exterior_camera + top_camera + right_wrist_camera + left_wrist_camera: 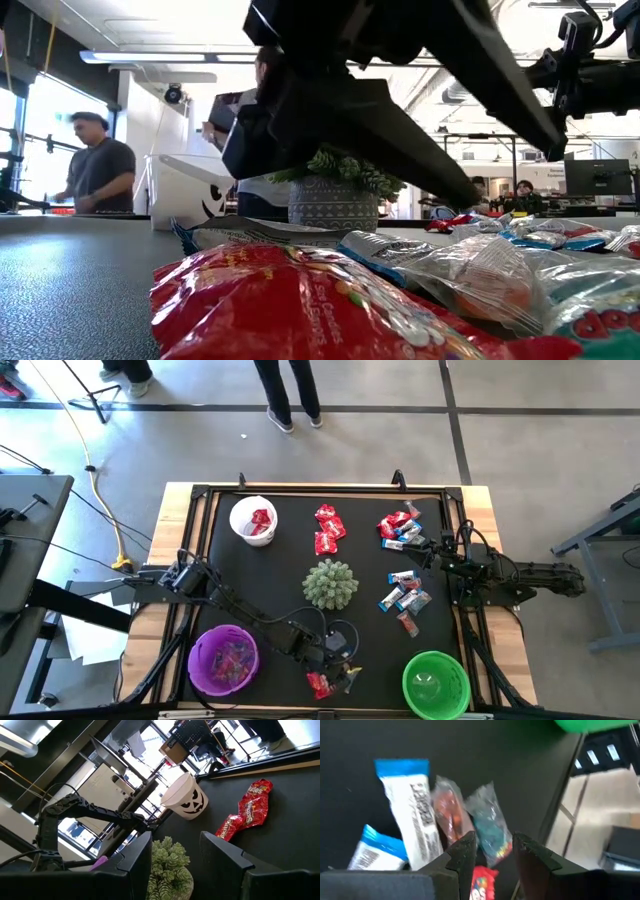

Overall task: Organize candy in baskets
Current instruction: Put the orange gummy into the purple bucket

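now, step: reaching for loose candy (487,827) near the front edge.
left gripper (492,855): fingers parted narrowly, empty, wrappers just ahead.
next: lowering, pinching one, carrying to purple basket (222,659).
right gripper (175,855): parked, open.

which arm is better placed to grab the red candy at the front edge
Left. The left gripper hangs open right over that red candy; the right gripper waits far off by the blue-and-silver candy.
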